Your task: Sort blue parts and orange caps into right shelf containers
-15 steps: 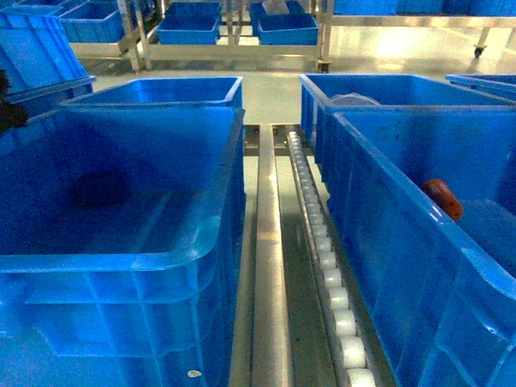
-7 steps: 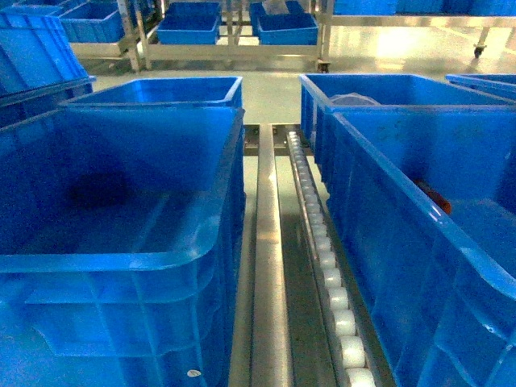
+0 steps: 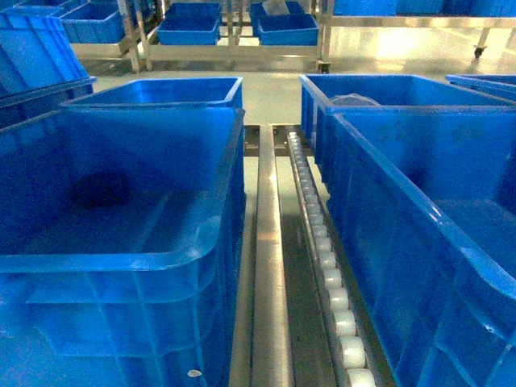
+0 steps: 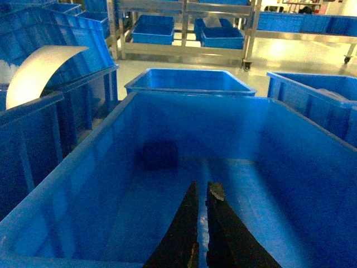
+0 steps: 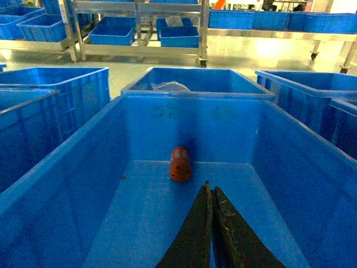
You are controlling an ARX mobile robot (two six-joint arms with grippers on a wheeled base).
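Two large blue bins fill the head view, one on each side of the shelf (image 3: 270,266), whose steel rails and row of small white rollers run up the middle. More blue bins stand behind them and on racks across the floor. The right shelf container (image 5: 83,167) is deep and open-topped, and the right wrist view looks nearly level along it. The left bin (image 4: 72,184) is much the same, with a dark blue part lying near its far inner wall and nothing else to be made out inside.

The right pincer (image 5: 212,192) hangs over the floor of the right container with its two dark fingers pressed together and nothing between them. The left pincer (image 4: 202,190) hangs inside the left bin, its fingers drawn in to a thin slit, also holding nothing.

One orange cap (image 5: 180,163) lies on its side on the floor of the right container, near the far wall. It sits just beyond the right pincer's tips and a little to their left, clearly apart from them.
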